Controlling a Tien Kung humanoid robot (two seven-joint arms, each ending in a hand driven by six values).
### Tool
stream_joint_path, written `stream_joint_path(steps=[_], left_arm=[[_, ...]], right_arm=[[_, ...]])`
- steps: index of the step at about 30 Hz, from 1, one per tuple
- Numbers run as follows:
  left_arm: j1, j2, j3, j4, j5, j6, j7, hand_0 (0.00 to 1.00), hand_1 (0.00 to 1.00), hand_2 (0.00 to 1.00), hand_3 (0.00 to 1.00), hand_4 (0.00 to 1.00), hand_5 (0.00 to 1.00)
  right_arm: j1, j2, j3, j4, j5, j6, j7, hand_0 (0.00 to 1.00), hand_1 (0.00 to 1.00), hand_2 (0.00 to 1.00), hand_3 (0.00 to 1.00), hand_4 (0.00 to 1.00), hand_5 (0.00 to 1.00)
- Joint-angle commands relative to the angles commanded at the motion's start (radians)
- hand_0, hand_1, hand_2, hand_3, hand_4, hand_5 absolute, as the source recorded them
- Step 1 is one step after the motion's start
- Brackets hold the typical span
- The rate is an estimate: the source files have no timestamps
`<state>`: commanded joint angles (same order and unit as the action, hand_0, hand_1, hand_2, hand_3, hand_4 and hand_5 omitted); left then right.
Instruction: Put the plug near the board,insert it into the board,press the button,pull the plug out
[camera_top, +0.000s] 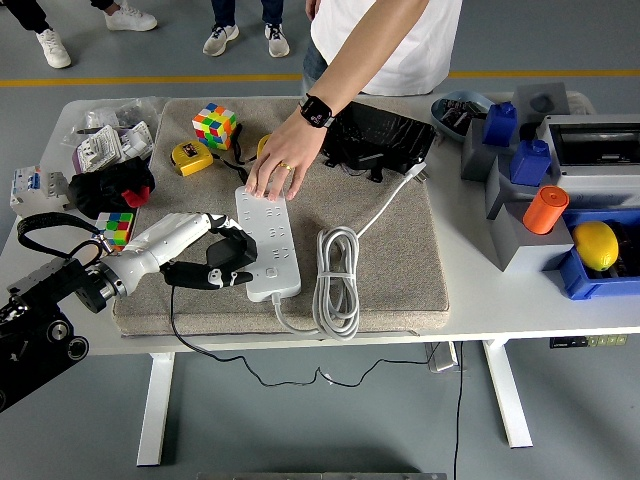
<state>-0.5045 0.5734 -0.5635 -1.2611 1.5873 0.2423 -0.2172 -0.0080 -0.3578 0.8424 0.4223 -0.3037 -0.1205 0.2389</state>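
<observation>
A white power strip (268, 240) lies lengthwise on the grey mat (400, 260), its white cable coiled (336, 280) to its right. My left hand (222, 258) has its fingers curled around a black plug (240, 256), which sits at the strip's left edge near the lower end. The plug's thin black cord (176, 325) hangs down over the table's front edge. A person's hand (278, 170) presses flat on the strip's far end. My right hand is out of the picture.
A Rubik's cube (214, 126), a yellow tape measure (189, 157) and a black bag (378, 135) lie at the mat's back. A black-and-red object (108, 185) and a small cube (115, 226) are on the left. Blue and grey bins (560, 180) stand right.
</observation>
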Motion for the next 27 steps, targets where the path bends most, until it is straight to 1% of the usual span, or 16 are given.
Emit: stream_joint_path(steps=[14, 27], left_arm=[[-0.010, -0.008, 0.014, -0.002, -0.003, -0.002, 0.002, 0.654, 0.693, 0.689, 0.688, 0.943, 0.720], [-0.034, -0.029, 0.035, 0.001, -0.003, -0.008, 0.012, 0.653, 0.691, 0.689, 0.688, 0.940, 0.724]], right_arm=[[0.000, 0.002, 0.002, -0.001, 0.001, 0.000, 0.001, 0.705, 0.708, 0.707, 0.597, 0.998, 0.595], [0.000, 0.003, 0.004, -0.001, 0.001, 0.000, 0.002, 0.705, 0.708, 0.707, 0.597, 0.998, 0.593]])
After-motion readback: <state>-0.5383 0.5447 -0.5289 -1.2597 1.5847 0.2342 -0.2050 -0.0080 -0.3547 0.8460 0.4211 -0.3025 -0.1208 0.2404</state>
